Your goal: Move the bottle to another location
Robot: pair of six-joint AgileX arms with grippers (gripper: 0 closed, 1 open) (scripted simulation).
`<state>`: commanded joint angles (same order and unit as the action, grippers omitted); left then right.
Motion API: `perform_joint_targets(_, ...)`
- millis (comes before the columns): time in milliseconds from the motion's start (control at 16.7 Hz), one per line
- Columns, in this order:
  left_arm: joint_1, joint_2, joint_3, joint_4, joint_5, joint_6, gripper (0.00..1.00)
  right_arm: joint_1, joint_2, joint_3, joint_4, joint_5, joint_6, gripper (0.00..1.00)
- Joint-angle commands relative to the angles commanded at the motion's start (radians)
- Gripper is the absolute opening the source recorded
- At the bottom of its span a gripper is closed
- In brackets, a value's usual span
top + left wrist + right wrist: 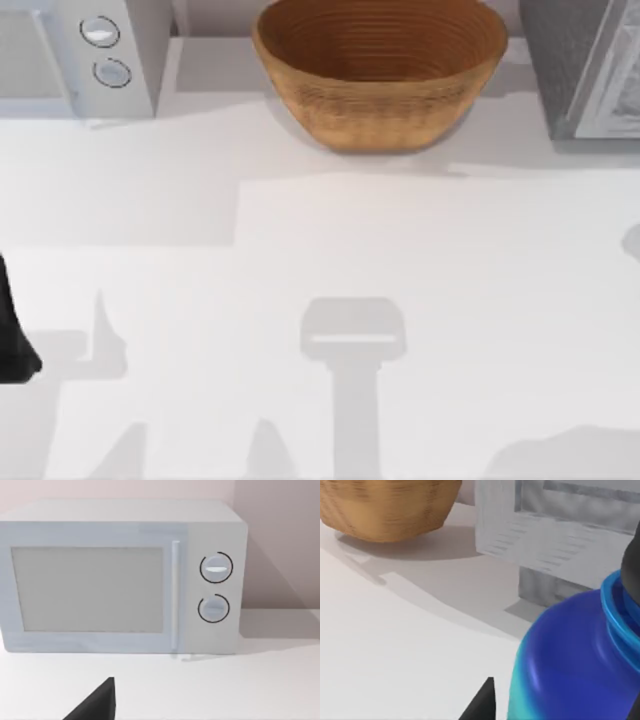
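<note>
The bottle [570,665] looms close in the right wrist view, with a deep blue shoulder, a cyan ring below its neck and the edge of a black cap. It sits tilted between the fingers of my right gripper [560,705], which is shut on it; one dark fingertip [484,702] shows right beside its body. My left arm is parked at the table's left edge, seen as a dark shape in the top view. One dark fingertip [97,702] of the open left gripper, which holds nothing, shows in the left wrist view.
A woven basket [380,75] stands at the back middle of the white table [320,250]. A white microwave [90,55] sits at the back left, facing the left wrist camera. A grey box-like appliance [585,65] stands at the back right, near the bottle.
</note>
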<state>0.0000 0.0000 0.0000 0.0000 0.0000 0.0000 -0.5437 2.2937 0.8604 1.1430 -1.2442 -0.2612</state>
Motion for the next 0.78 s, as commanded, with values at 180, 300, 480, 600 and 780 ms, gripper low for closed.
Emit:
perform_joint_targets(180,0.0,0.0,0.0,0.0,0.0,0.0,1.0,0.0,0.0,0.0,0.0,0.0,0.0,0.68)
perform_joint_targets(300,0.0,0.0,0.0,0.0,0.0,0.0,1.0,0.0,0.0,0.0,0.0,0.0,0.0,0.83)
perform_joint_targets(480,0.0,0.0,0.0,0.0,0.0,0.0,1.0,0.0,0.0,0.0,0.0,0.0,0.0,1.0)
perform_joint_targets(600,0.0,0.0,0.0,0.0,0.0,0.0,1.0,0.0,0.0,0.0,0.0,0.0,0.0,1.0)
perform_joint_targets(780,0.0,0.0,0.0,0.0,0.0,0.0,1.0,0.0,0.0,0.0,0.0,0.0,0.0,1.0)
